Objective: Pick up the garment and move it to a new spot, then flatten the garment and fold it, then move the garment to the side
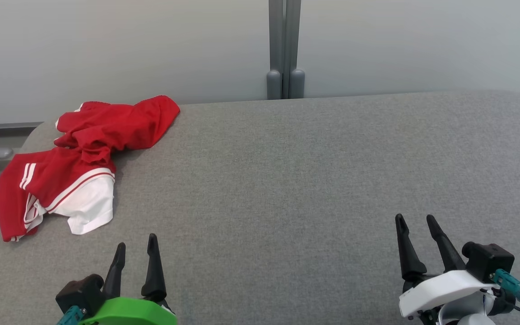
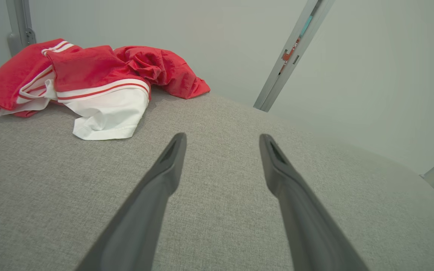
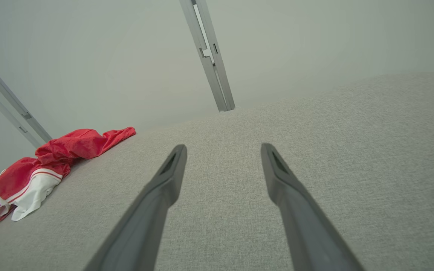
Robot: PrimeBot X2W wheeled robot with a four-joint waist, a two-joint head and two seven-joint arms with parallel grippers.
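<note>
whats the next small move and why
Probably reach the left tool forward and left toward the crumpled red garment: it lies untouched at the grey table's left edge, and the left tool is open, empty and nearer than the right tool.

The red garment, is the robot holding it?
No, the red garment lies crumpled on the grey surface, apart from the open left gripper and right gripper.

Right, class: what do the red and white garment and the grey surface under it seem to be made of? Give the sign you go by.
Garment: thin, light cloth, probably a synthetic sports fabric; it lies in soft crumpled folds with slight sheen.
Grey surface: matt woven textile covering, possibly padded; a fine flecked weave shows and its corners look rounded.
</note>
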